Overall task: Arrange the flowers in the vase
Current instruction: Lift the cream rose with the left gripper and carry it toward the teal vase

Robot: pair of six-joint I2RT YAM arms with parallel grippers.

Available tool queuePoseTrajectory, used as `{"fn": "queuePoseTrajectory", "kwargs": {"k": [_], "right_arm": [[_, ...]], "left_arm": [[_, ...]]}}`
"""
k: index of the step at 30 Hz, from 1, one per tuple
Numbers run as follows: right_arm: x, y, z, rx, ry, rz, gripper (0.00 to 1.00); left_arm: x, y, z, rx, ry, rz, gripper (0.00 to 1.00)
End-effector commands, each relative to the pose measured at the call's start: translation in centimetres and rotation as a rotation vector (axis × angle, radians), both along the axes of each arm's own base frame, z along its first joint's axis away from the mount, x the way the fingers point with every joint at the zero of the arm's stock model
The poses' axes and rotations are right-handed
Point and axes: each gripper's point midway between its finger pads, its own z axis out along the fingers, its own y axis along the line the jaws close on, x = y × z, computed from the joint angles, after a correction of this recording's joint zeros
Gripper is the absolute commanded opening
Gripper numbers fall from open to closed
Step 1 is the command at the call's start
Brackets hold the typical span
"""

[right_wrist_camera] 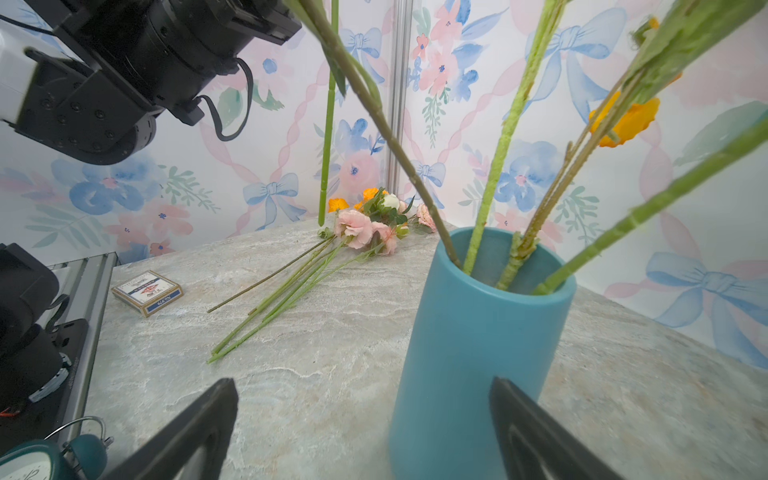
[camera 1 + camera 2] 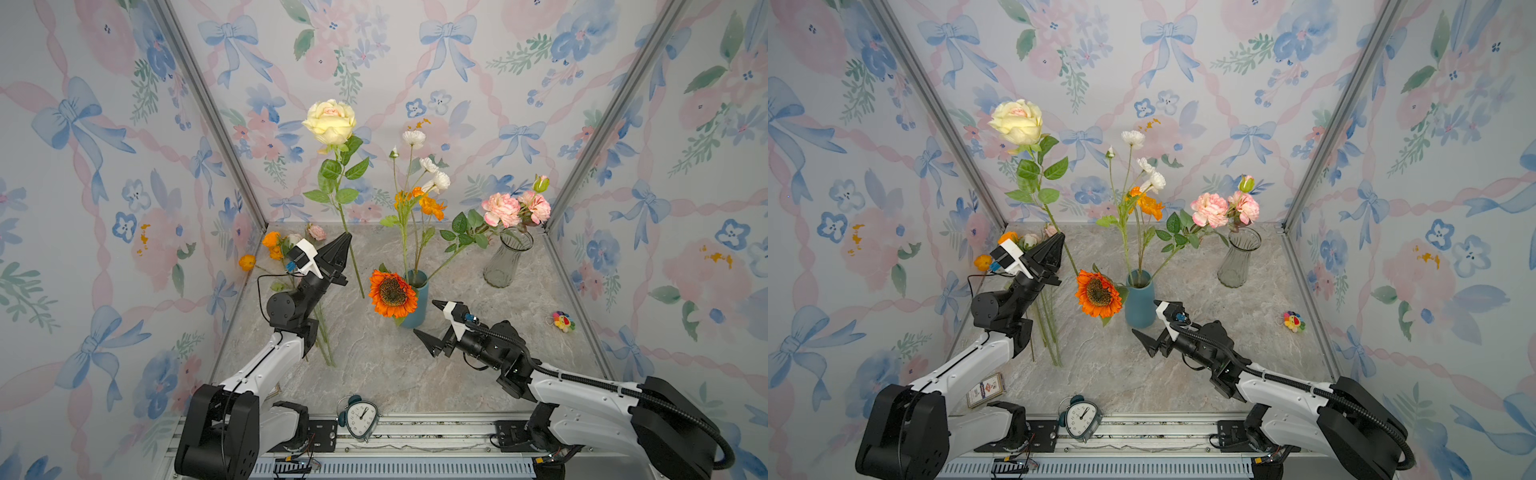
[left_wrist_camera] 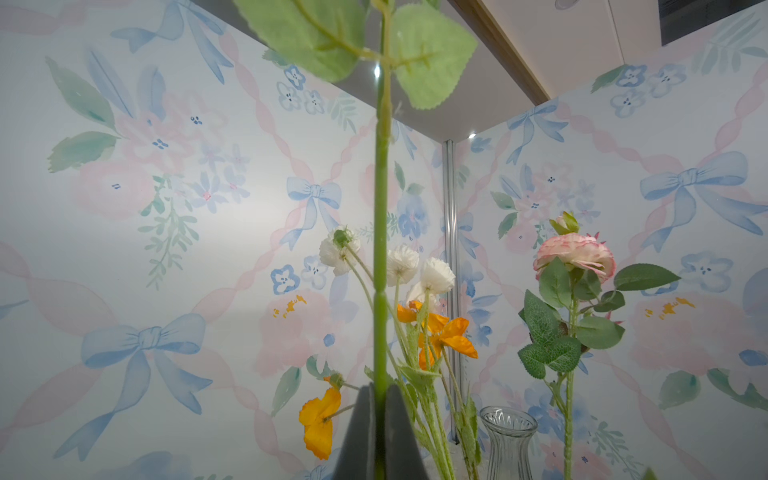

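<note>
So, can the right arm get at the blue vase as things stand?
Probably yes. The right arm has its jaws wide open close before the blue vase, with nothing between them; the sunflower hangs on the other side.

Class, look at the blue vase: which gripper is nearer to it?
Right. The right gripper sits open beside the blue vase; the left gripper holds the cream rose farther off, beyond the sunflower.

Nothing legible — card box [image 1: 147, 293], clock dial [image 2: 362, 417]
</note>
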Motion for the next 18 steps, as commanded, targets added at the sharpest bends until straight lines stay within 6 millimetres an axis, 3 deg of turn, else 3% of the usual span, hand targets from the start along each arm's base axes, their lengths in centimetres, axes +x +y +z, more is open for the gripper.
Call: {"fn": "queuePoseTrajectory", "kwargs": {"k": [1, 8, 10, 18], "right_arm": [[0.7, -0.7, -0.1, 0.019, 0.001, -0.034, 0.97], [1.3, -1.2, -0.2, 0.025, 0.012, -0.053, 0.97], [1.4, -1.3, -0.2, 0.028, 0.013, -0.056, 0.97], [1.6, -1.5, -0.2, 0.034, 0.021, -0.06, 0.97]], "left_arm": [[-2.0, 0.9, 3.5, -0.156, -0.167, -0.003, 0.0], [-1.9, -2.1, 3.6, -0.235, -0.24, -0.023, 0.0], [-1.9, -2.7, 4.7, -0.253, -0.268, -0.021, 0.0], [-2.3, -3.5, 6.0, -0.282, -0.297, -0.016, 0.0]]}}
